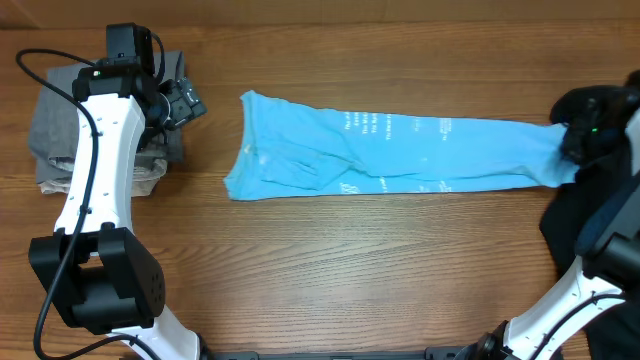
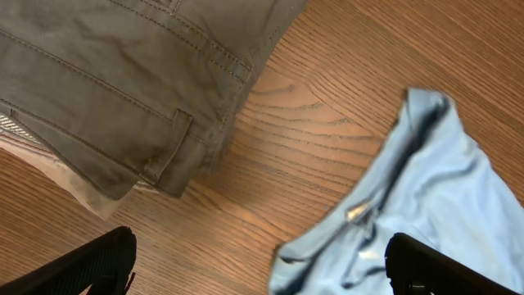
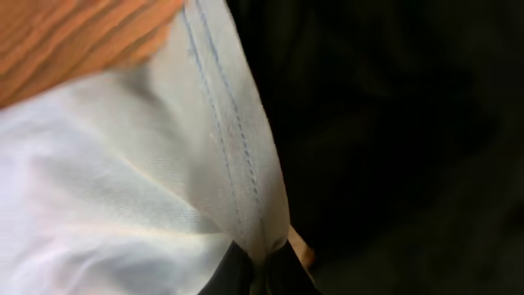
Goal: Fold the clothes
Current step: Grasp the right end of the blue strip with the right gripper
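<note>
The light blue T-shirt (image 1: 400,150) lies as a long, narrow strip across the middle of the table, its white lettering facing up. My right gripper (image 1: 575,135) is at the strip's right end, shut on the stitched hem (image 3: 221,147), which bunches between the jaws of the gripper (image 3: 266,274). The black garment (image 1: 562,225) is heaped at the right edge and fills the dark background (image 3: 393,123) in the right wrist view. My left gripper (image 1: 185,100) hovers open beyond the shirt's left end, and the collar end (image 2: 426,205) lies by its right finger (image 2: 434,262). It holds nothing.
Folded grey trousers (image 1: 60,120) are stacked on a beige garment (image 1: 140,180) at the far left, under my left arm. The left wrist view shows the trousers (image 2: 123,82) and beige edge (image 2: 74,184). Bare wooden table (image 1: 350,270) runs along the front.
</note>
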`<state>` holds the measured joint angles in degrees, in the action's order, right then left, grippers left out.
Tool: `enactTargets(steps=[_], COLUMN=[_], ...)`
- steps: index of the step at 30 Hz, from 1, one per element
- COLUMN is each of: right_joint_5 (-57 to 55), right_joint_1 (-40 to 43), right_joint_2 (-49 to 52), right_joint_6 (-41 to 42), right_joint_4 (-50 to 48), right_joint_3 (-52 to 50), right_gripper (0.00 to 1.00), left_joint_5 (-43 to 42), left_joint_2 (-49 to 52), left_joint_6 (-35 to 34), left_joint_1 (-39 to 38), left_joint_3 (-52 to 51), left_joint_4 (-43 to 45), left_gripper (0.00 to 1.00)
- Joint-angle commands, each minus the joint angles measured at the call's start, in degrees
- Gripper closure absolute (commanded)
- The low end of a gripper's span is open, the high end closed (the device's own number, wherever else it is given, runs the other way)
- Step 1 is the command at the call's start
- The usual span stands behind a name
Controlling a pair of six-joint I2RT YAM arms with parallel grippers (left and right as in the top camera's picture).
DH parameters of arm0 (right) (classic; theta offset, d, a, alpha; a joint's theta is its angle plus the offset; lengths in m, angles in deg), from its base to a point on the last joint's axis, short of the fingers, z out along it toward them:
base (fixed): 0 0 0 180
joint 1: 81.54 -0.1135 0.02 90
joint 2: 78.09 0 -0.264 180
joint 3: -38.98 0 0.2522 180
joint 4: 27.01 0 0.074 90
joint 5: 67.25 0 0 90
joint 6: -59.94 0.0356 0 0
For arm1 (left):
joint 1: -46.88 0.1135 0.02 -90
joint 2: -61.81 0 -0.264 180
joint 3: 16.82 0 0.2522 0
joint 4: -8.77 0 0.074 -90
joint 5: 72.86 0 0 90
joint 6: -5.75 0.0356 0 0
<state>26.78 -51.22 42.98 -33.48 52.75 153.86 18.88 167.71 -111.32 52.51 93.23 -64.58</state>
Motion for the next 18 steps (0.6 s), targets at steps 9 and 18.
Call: enactTargets(steps=[9,18], right_joint_5=[1.3,5.6], right_joint_1=[-8.2,-23.1], right_joint_2=[-2.5,-4.8], right_joint_6=[0.0,0.5], right_joint_4=[9.9,14.0], right_joint_3=[13.6,13.6], right_gripper=[0.96,0.96], left_joint_5=[0.2,0.2], left_joint_2=[-1.4,-1.4], left_joint_6=[-0.6,-0.6], left_joint_1=[-0.2,-0.2], left_joint_3=[1.3,1.3], left_joint_4=[0.0,0.0], left_gripper=[0.0,0.0])
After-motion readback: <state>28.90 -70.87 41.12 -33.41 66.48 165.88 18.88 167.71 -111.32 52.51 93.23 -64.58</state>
